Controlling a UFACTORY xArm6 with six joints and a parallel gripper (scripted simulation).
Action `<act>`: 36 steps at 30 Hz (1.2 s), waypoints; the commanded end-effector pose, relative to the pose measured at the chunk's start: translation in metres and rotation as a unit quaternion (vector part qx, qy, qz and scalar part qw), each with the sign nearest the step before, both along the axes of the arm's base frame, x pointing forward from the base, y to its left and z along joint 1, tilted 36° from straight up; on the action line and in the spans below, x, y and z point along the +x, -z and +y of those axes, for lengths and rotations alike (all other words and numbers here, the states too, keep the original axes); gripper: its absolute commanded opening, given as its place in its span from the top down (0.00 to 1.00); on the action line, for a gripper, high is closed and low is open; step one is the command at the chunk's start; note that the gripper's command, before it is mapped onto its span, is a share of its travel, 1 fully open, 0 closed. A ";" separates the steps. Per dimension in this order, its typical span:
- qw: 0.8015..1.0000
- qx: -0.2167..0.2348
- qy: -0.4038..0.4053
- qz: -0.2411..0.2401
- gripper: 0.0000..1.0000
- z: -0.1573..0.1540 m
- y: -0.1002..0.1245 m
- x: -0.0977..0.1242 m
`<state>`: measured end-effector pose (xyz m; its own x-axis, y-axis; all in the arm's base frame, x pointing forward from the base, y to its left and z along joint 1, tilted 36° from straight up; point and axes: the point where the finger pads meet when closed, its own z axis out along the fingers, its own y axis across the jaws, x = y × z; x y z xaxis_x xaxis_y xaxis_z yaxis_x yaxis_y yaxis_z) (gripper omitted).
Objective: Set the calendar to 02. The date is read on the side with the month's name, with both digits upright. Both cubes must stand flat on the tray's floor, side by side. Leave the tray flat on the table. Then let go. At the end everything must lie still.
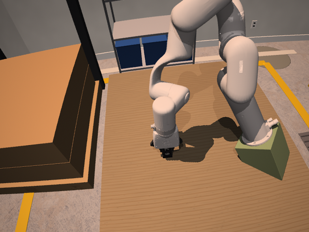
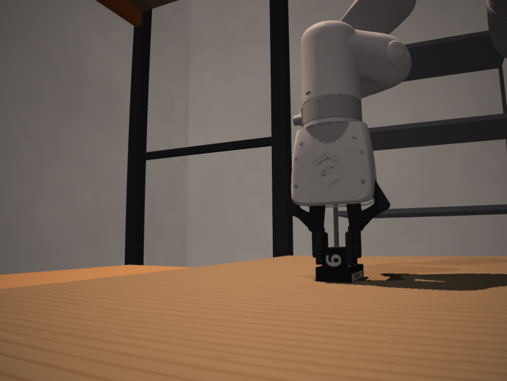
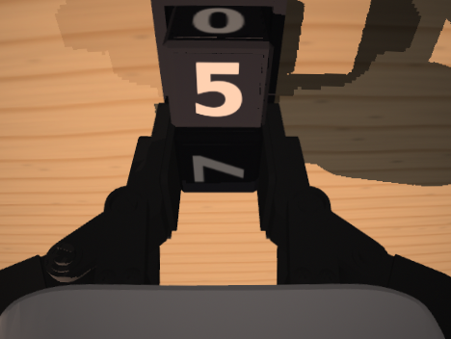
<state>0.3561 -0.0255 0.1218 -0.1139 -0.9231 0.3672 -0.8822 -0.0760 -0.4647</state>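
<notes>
My gripper is shut on the front black number cube. A sideways 7 is on its top and a sideways 6 or 9 faces the front. The back cube has a 5 on top and a 0 on its back face. Both cubes are in a line in the small black tray, which sits on the table. A pale label is on the tray's right side in the exterior view. Digits on the cubes' label side and the cubes' bottoms are hidden.
The wooden table carries the arm's green base to the right of the tray. A large orange-brown box stack stands to the left, beyond the table's edge. Shelving with blue bins is behind the table.
</notes>
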 end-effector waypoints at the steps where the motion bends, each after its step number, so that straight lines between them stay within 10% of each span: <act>1: 1.000 0.000 0.000 -0.001 0.73 0.000 -0.001 0.001; 36: 1.000 0.000 0.000 -0.001 0.73 0.038 -0.081 -0.045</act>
